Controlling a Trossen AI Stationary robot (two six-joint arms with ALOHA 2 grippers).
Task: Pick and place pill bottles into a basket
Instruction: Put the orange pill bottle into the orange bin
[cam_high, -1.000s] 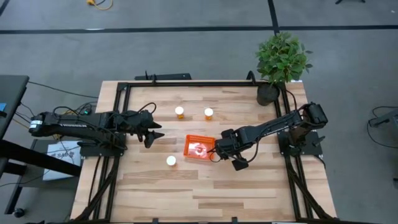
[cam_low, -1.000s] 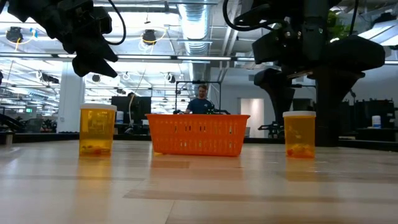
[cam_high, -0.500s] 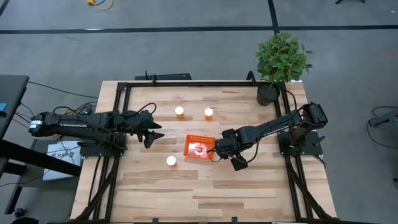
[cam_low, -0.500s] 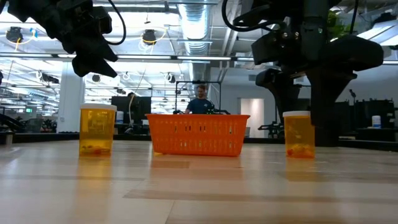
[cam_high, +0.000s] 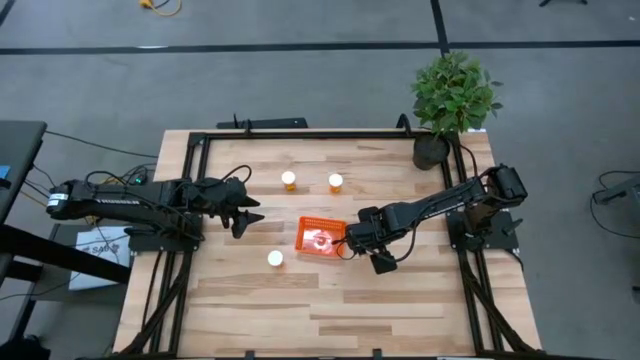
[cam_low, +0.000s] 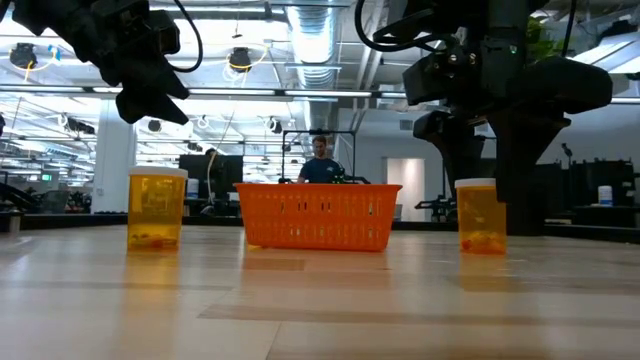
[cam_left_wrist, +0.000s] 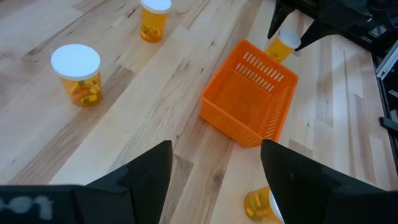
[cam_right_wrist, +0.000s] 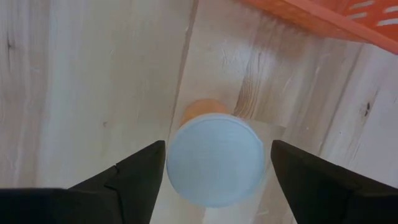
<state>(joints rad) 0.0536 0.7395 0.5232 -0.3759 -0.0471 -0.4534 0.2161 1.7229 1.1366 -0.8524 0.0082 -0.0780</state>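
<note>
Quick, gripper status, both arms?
Left gripper: open, empty, hovering short of the basket.
Right gripper: open, fingers either side of a pill bottle beside the basket, not closed on it.

Right gripper (cam_right_wrist: 214, 180) open, lowered; left gripper (cam_left_wrist: 214, 180) apparently open, hovering.

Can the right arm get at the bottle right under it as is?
Probably yes. The right gripper sits directly over the pill bottle, open fingers either side of its white cap, nothing between. The basket wall is close but clear of it.
</note>
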